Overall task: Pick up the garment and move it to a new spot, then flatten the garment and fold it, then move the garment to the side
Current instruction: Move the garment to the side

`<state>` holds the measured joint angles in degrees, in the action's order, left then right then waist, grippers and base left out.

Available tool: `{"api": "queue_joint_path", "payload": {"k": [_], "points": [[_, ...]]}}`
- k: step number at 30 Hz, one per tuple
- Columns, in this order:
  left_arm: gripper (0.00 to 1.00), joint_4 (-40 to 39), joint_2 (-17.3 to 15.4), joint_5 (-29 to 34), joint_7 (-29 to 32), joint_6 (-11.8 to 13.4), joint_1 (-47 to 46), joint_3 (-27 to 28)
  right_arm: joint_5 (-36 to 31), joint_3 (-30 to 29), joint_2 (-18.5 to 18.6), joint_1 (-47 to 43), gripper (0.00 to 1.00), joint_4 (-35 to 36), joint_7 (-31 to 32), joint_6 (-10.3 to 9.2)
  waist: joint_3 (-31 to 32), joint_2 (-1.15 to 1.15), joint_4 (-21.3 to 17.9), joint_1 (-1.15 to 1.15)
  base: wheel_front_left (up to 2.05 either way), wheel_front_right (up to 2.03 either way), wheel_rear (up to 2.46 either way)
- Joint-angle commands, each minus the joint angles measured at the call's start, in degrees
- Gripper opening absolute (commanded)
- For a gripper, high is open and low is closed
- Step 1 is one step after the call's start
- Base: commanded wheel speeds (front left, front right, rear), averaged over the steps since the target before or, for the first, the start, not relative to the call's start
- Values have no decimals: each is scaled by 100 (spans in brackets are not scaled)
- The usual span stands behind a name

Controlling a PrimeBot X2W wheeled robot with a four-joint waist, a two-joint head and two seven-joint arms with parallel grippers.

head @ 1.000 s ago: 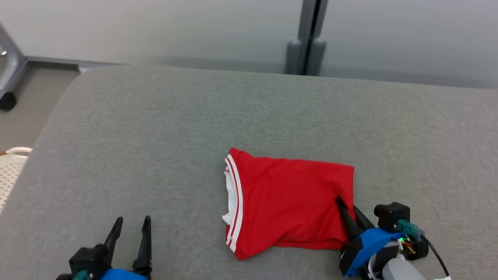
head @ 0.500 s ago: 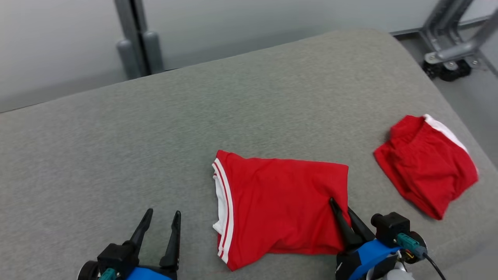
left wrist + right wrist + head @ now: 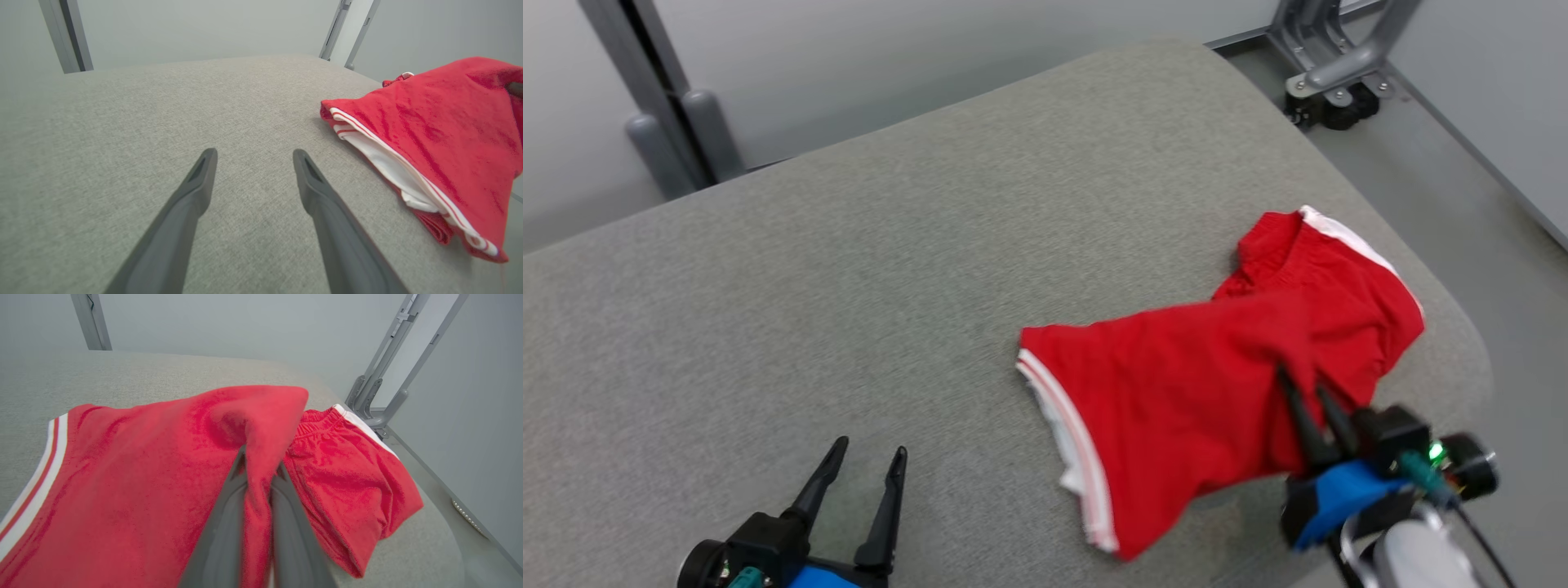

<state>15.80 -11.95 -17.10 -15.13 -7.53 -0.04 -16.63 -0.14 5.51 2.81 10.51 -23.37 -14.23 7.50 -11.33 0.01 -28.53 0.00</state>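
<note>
Right tool (image 3: 1303, 382) clenched on the garment (image 3: 1168, 408) — one-corner pinch could unfold it near the table's (image 3: 890, 245) right edge; left tool (image 3: 870, 446) released.

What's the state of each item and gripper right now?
red shirt: folded, raised at the corner pinched by the right gripper; striped end low by the table.
red shorts: lying bunched near the table's right edge, not gripped.
left gripper: open, empty, over bare table.
right gripper: shut on the red shirt.
</note>
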Motion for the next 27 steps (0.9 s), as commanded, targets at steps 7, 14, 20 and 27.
{"api": "queue_joint_path", "payload": {"k": [7, 14, 20, 27], "points": [[100, 46, -323, -194, 3, 9, 92, 79, -2036, -1483, 32, 861, 0, 423, 1020, -3, -306, -1, 669, 0, 0, 0, 0], [100, 31, -384, -307, 3, 9, 116, 81, -2827, -2284, 411, 863, 0, 1062, 1688, -4, -367, -1, 1009, 0, 0, 0, 0], [100, 52, -415, -366, 3, 9, 100, 110, -2855, -2547, 899, 788, 0, 1436, 2056, -5, -412, -1, 1112, 0, 0, 0, 0], [100, 105, -454, -394, 3, 9, -21, 103, -2826, -2850, 725, 769, 100, 1909, 2066, -5, -480, -1, 1141, 0, 0, 0, 0]]}}
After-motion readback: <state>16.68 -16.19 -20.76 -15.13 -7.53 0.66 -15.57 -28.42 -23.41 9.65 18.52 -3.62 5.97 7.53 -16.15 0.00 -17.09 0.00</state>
